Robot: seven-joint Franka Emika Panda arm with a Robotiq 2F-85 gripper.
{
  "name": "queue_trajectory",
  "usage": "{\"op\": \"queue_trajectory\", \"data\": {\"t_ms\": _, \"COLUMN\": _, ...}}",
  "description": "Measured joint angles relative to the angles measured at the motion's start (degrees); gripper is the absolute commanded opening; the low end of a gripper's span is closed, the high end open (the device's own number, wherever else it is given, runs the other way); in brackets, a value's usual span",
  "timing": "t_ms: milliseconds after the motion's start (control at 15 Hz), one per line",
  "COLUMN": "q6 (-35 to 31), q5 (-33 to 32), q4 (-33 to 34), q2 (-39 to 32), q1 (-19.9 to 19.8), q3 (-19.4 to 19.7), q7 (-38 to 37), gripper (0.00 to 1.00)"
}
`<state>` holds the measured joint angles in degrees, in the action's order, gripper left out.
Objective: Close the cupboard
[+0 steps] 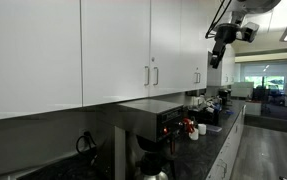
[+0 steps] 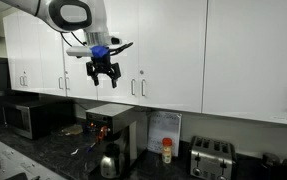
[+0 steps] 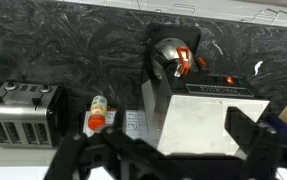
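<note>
No legible text, brand, number or sign in any view. Print strip on coffee machine panel (image 3: pixel 218 88) too small to read. Printed sheet (image 2: pixel 164 128) at backsplash and bottle label (image 3: pixel 97 120) likewise illegible.

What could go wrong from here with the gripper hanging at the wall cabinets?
1. The open gripper hangs above the coffee machine; dropping down could strike it.
2. The cupboard door beside it already looks shut, so a push might only jam a finger against its bar handle.
</note>
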<state>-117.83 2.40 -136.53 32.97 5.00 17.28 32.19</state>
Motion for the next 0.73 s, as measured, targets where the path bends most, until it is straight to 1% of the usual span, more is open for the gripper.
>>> {"op": "queue_trajectory", "data": {"t_ms": 333, "q6": 0.0, "q5": -1.02, "q4": -0.11, "q2": -0.54, "q1": -1.23, "q3": -0.97, "q7": -0.76, "gripper": 1.0}}
{"op": "queue_trajectory", "data": {"t_ms": 733, "q6": 0.0, "q5": -1.04, "q4": -0.12, "q2": -0.54, "q1": -1.43, "q3": -1.18, "q7": -0.85, "gripper": 1.0}}
